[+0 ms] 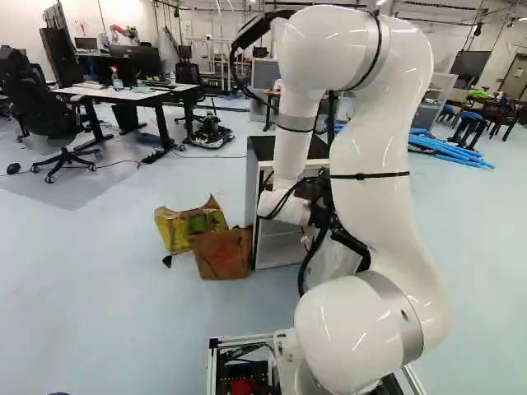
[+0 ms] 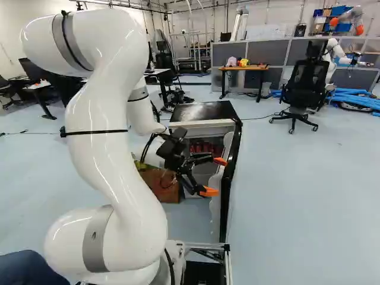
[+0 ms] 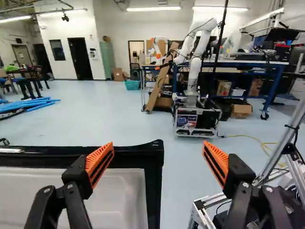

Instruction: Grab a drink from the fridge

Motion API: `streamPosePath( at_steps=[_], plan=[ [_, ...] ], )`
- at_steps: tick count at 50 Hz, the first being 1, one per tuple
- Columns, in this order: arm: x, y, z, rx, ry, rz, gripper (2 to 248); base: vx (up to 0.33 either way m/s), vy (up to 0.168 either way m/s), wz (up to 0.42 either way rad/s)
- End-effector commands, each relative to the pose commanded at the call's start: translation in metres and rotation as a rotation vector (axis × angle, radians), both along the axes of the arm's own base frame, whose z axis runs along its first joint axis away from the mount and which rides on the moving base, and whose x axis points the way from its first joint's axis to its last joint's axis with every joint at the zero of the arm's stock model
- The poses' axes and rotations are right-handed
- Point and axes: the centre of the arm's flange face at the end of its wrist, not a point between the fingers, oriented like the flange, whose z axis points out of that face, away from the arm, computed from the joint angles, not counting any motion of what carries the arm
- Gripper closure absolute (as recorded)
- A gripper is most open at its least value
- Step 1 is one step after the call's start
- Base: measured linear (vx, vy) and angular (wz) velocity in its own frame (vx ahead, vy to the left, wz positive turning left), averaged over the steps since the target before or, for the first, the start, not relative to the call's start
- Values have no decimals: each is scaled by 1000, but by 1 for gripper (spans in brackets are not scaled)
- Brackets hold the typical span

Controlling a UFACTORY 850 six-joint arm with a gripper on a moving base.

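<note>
Red drinks (image 2: pixel 205 146) sat inside the black-topped fridge (image 2: pixel 205 111), its white-lined black door (image 2: pixel 231 172) open; beside that door the black, orange-padded gripper (image 2: pixel 217 176) stood spread, the opening seemingly done, the next move probably a turn inward to reach one.

No readable text, no legible labels, brands, numbers or signs

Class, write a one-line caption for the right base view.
The white arm holds its open gripper near the open door of a small fridge, red items inside.
</note>
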Motion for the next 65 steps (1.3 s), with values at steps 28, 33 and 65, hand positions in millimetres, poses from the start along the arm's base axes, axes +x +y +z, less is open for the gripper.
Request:
streamPosePath(
  at_steps=[28, 33, 65],
  plan=[
    [59, -78, 17, 15, -161, -216, 3, 0, 0, 0],
    [63, -87, 18, 18, -177, -238, 3, 0, 0, 0],
    [46, -62, 16, -14, -113, -165, 3, 0, 0, 0]
  ],
)
